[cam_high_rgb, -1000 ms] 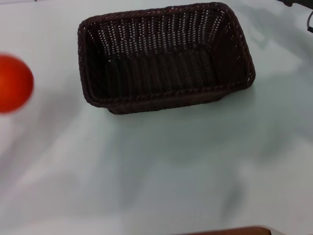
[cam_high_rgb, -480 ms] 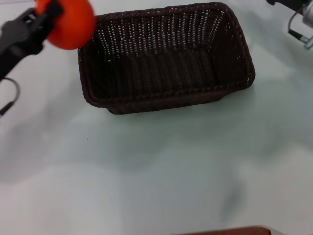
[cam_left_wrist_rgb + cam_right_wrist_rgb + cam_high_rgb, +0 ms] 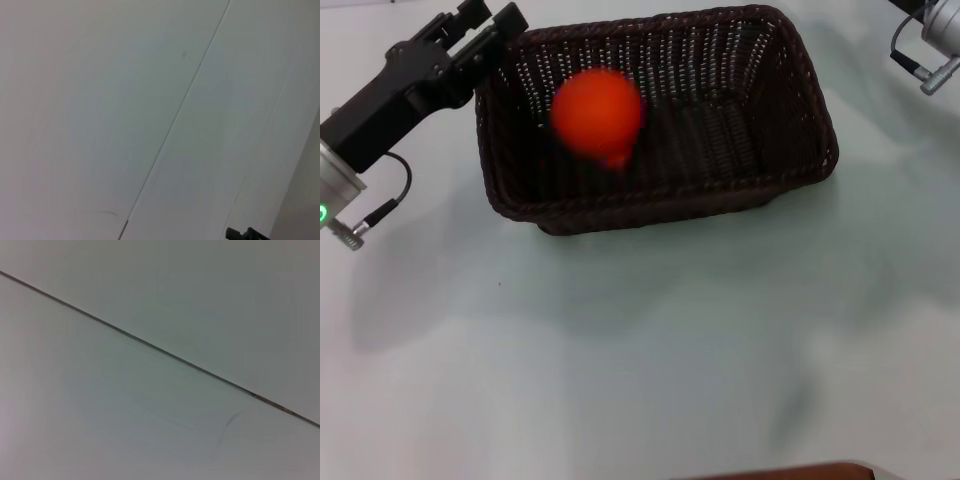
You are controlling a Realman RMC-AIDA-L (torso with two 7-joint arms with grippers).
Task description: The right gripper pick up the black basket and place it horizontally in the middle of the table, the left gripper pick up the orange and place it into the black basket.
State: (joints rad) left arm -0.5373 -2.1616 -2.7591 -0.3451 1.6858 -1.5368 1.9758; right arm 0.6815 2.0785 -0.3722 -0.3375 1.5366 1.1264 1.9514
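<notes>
Reaching in from the left edge of the head view, the left gripper (image 3: 492, 22) hangs just over the far left corner of the black basket (image 3: 800, 170), its black fingers (image 3: 473, 14) spread apart and holding nothing. A silver collar with a green light and a thin looped cable show farther back along that arm, near the left border.

Just right of the gripper, the orange (image 3: 598, 112) appears inside the basket, over its left half, free of the fingers and blurred; whether it touches the woven floor cannot be told. A small bump shows at its lower edge.

The basket lies with its long side running left to right on the far middle part of the table (image 3: 640, 360), open side up, braided rim all around.

At the far right top corner, only the silver wrist part and a cable loop of the right arm (image 3: 942, 30) show, well apart from the basket; the right gripper itself is out of sight.

Both wrist views show a pale flat surface crossed by 1 thin dark seam each, with black gripper fingertips at the lower right edge of the left one.
</notes>
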